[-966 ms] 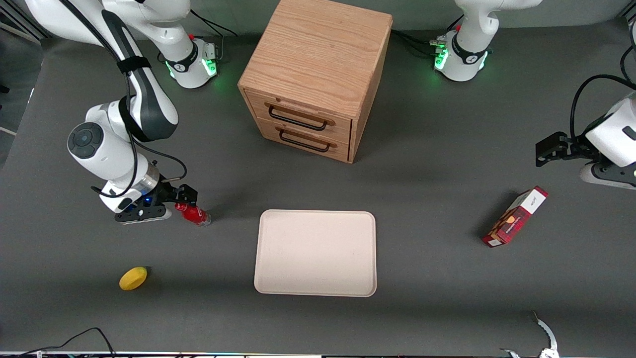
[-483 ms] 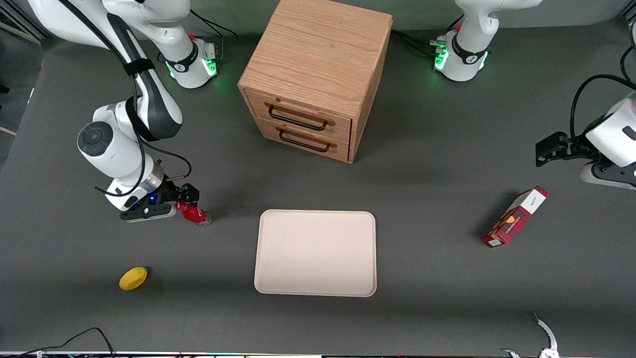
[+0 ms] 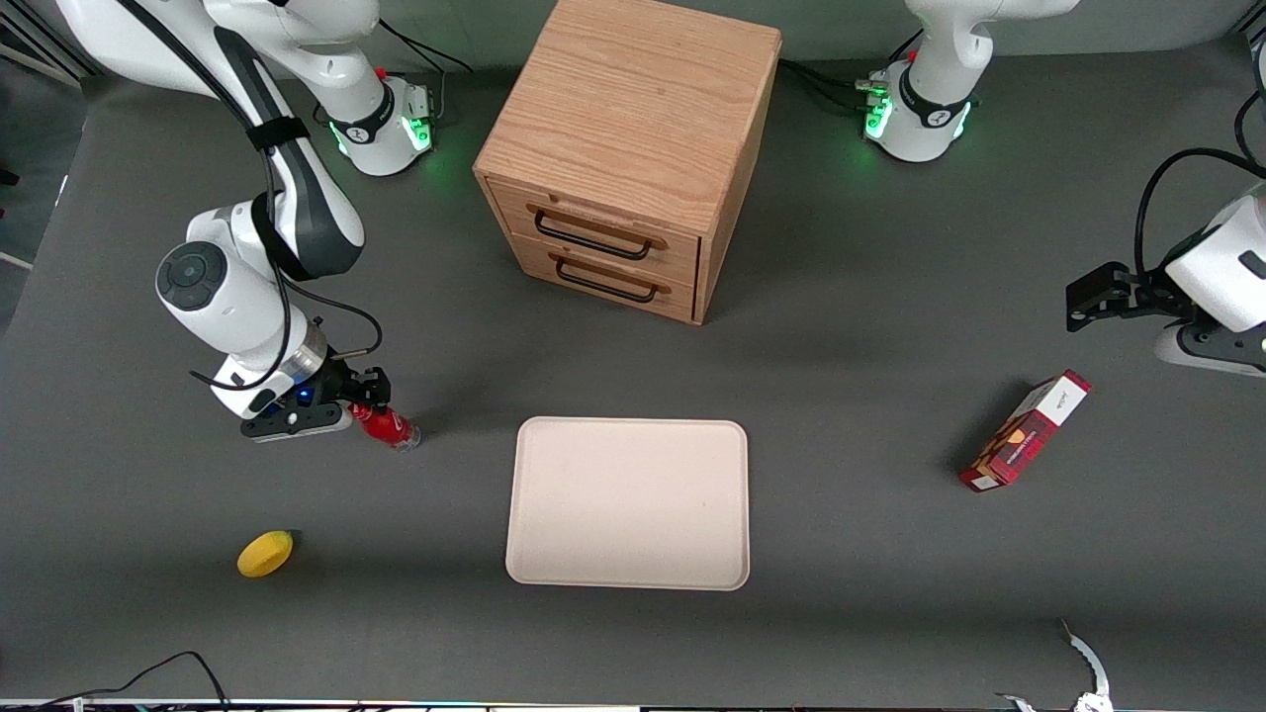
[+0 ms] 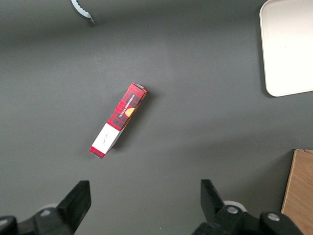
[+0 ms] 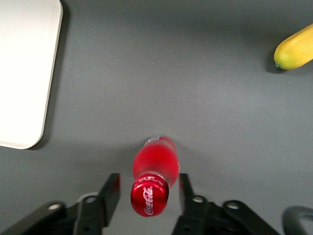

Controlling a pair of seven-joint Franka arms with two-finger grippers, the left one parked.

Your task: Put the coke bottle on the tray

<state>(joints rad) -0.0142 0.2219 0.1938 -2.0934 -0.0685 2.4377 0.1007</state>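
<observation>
Gripper (image 3: 368, 396) of the working arm sits low at the coke bottle (image 3: 386, 426), which stands on the dark grey table (image 3: 870, 554) beside the cream tray (image 3: 628, 502), toward the working arm's end. Also in the front view, a wooden drawer cabinet (image 3: 623, 148) stands farther from the camera than the tray, a lemon (image 3: 265, 553) lies nearer the camera than the bottle, and a red carton (image 3: 1025, 431) lies toward the parked arm's end. From the right wrist, the gripper (image 5: 149, 191) is spread, one finger (image 5: 110, 188) on each side of the bottle's red cap (image 5: 149, 195) with a narrow gap showing; the bottle (image 5: 156, 164) stands on the table, apart from the tray (image 5: 24, 73) and well apart from the lemon (image 5: 295, 48). From the left wrist, the carton (image 4: 119, 119) lies flat on the grey surface.
</observation>
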